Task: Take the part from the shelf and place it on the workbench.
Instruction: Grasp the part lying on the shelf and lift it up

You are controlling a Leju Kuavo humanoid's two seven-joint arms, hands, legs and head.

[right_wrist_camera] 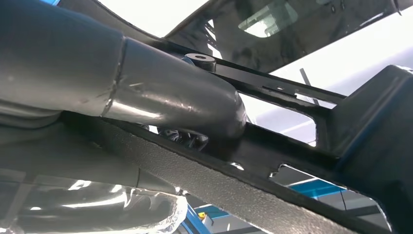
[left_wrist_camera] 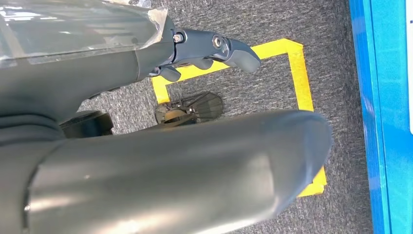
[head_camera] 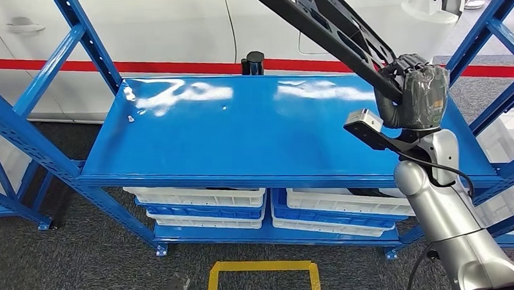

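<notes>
The part (head_camera: 331, 27) is a long black flat frame with cut-outs, running from the top middle of the head view down to my right hand (head_camera: 412, 93). That hand grips its lower end, raised above the right end of the blue shelf board (head_camera: 241, 129). In the right wrist view the thumb (right_wrist_camera: 160, 92) lies across the black part (right_wrist_camera: 292, 146). My left hand (left_wrist_camera: 195, 126) hangs low over the carpet, its fingers (left_wrist_camera: 229, 48) apart and holding nothing.
The blue steel rack (head_camera: 65, 81) has diagonal braces at both sides. White and blue bins (head_camera: 198, 202) sit on its lower level. A yellow taped square (head_camera: 262, 274) marks the grey carpet in front. A white car body (head_camera: 140, 26) with a red barrier belt in front of it stands behind the rack.
</notes>
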